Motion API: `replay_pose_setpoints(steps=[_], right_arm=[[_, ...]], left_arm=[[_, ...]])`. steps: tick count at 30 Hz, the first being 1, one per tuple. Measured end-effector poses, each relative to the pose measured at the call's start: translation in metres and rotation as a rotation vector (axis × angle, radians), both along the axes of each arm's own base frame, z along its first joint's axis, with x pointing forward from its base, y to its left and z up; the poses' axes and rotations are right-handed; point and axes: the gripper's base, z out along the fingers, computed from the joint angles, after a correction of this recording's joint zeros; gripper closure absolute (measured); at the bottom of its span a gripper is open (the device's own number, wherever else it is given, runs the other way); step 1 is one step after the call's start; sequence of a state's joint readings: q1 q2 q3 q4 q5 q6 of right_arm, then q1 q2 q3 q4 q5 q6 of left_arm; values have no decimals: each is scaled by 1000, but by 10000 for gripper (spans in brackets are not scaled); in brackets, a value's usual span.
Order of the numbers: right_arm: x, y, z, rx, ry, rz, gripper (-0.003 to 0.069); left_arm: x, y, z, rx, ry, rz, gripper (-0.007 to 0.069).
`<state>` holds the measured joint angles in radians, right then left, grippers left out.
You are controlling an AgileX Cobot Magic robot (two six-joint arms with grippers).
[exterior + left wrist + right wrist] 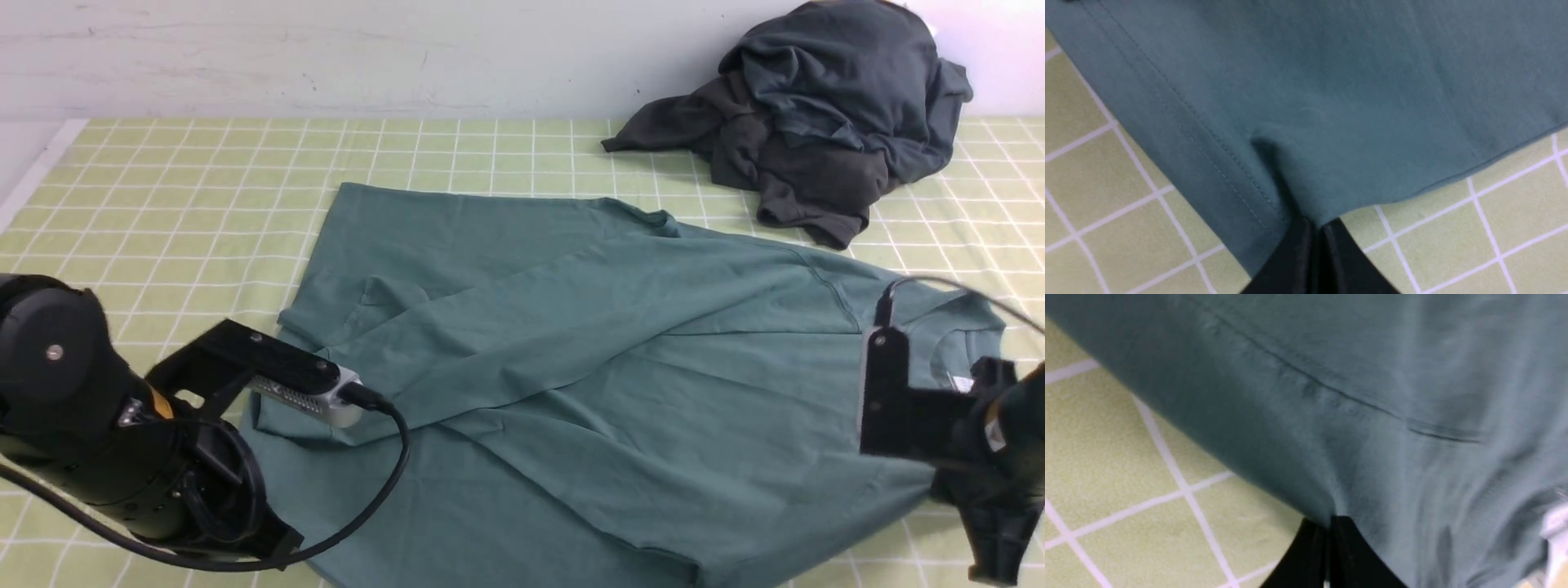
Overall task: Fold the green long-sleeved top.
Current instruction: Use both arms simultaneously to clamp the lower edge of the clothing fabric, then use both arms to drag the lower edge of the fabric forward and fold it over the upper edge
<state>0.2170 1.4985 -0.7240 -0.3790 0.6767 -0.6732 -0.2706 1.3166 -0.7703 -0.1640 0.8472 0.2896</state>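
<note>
We had the green long-sleeved top (571, 343) spread mid-table on the checked cloth (163, 188), with our left gripper (1316, 228) and right gripper (1327, 523) each clamped tight on its near edge. With bites that thin, uneven pulling could have slipped the fabric free and bunched the fold.

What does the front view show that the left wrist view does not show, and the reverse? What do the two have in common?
Only the front view: the whole green top spread out, and a dark heap of clothes at the far right. Only the left wrist view: the left end effector shut on the top's stitched hem, pinching up a small fold. Both: green fabric lying on the yellow-green checked cloth.
</note>
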Motion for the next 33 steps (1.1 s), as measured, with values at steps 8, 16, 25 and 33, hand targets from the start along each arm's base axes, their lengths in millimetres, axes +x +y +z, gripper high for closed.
replay_pose_setpoints(steps=[8,16,25,33], right_arm=[[12,1,60,115,-192,-201,662],[80,7,78,143,-265,-249,662],[175,0,58,108,-320,-269,662],[222,0,48,124,-393,-267,662]], left_arm=[[5,23,51,-71,-254,224,624],[90,29,79,-87,-351,302,624],[216,21,80,-82,-447,308,624],[287,23,53,-85,-482,353,624]])
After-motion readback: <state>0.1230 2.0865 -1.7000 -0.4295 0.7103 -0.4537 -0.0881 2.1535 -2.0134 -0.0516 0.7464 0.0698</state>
